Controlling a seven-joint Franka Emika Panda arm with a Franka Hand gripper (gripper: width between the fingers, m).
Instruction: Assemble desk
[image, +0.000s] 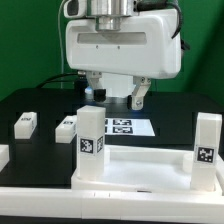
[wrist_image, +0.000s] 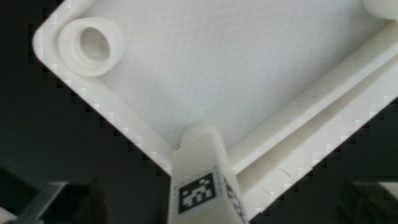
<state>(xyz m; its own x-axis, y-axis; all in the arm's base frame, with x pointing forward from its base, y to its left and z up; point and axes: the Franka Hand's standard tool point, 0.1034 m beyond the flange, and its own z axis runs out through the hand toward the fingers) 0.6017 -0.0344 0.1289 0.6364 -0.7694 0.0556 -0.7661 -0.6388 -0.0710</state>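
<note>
Wrist view: my tool (image: 117, 96) is released, jaws spread wide, nothing grasped. Dark fingertips (wrist_image: 43, 200) sit blurred on either side of the upright leg (wrist_image: 196, 160), with a gap on both sides. That leg stands at a corner of the desk panel (wrist_image: 231, 90), just inside the raised rim. A round corner socket (wrist_image: 89, 44) shows at another corner.

Exterior view: the tool hangs above and behind the upright leg, open air beneath it. The second upright leg (image: 207, 140) stands at the panel corner on the exterior view's right. The panel lies at the near edge of the black counter (image: 40, 100). A loose leg (image: 25, 122) and another loose leg (image: 67, 125) lie on the exterior view's left. The marker board (image: 125, 127) lies flat behind the panel.

Labels: black-and-white square tags (image: 89, 144) on the legs, patterns too small to read.
</note>
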